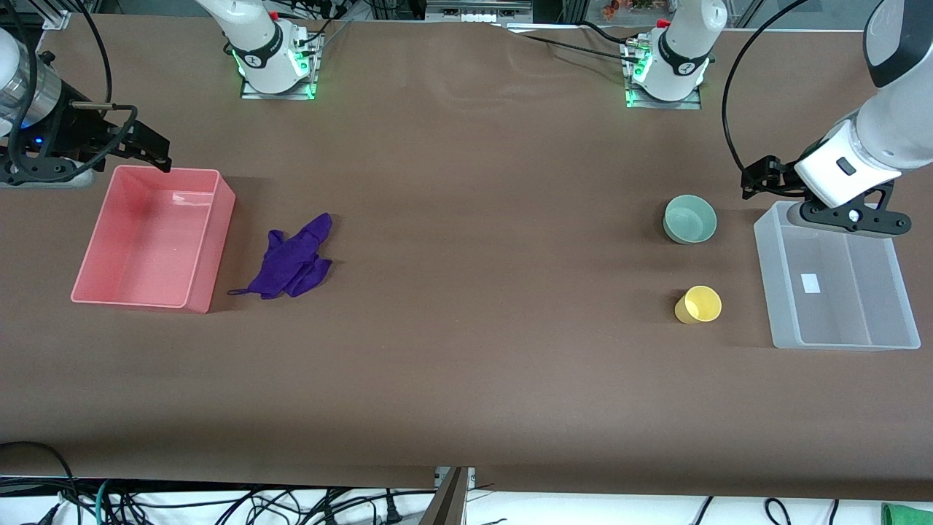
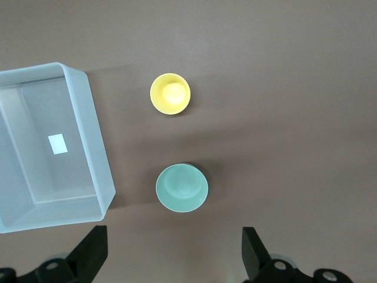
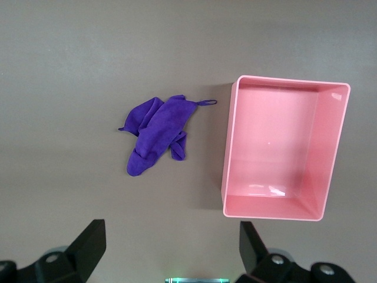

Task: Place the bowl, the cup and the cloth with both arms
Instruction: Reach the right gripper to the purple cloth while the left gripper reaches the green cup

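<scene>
Nearest the front camera, the cup point(image 1: 699, 304) stood upright and empty on the brown surface point(image 1: 466, 350), just beside the clear bin point(image 1: 834, 281) at my left arm's end. The cloth point(image 1: 291, 257) lay crumpled at my right arm's end, just beside the pink bin point(image 1: 153, 237), its loop trailing toward the bin. Farther off than the cup, the bowl point(image 1: 689, 219) sat upright and empty, also near the clear bin. Each item lay loose beside a container, which I judged to be its intended destination: cup and bowl for the clear bin, cloth for the pink one. Both bins held nothing; the clear one showed only a small white label on its floor. My left fingers point(image 2: 174, 253) hung spread wide and empty over the clear bin's farther corner, looking down on the bowl. My right fingers point(image 3: 171, 250) hung likewise wide and empty over the pink bin's farther corner.
</scene>
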